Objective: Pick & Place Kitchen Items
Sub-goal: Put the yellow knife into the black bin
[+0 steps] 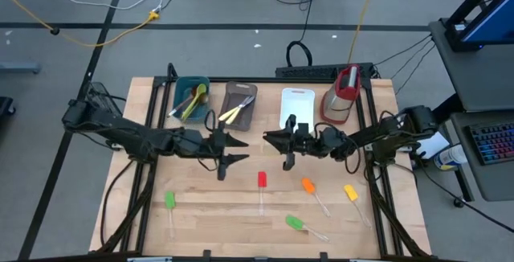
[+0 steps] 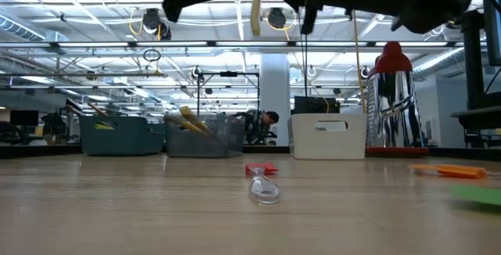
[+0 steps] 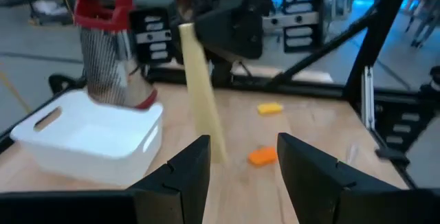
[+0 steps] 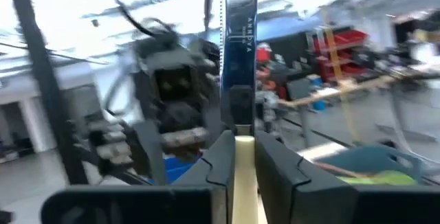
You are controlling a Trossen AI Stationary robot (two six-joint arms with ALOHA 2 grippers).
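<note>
- Right wrist view shows you the right gripper (image 4: 244,159) clenched on a knife (image 4: 238,52), pale handle between the fingers, blade standing straight up.
- Level with the table, that knife (image 2: 256,8) hangs handle-down, well above the wood, so its long axis is near upright.
- Just beyond the knife, you have the left gripper (image 3: 244,165) facing it, fingers spread and empty; the handle (image 3: 201,90) stands between them but farther off.
- Behind the knife sit the tubs; the white tub (image 1: 297,105) lies nearest your right arm.
</note>
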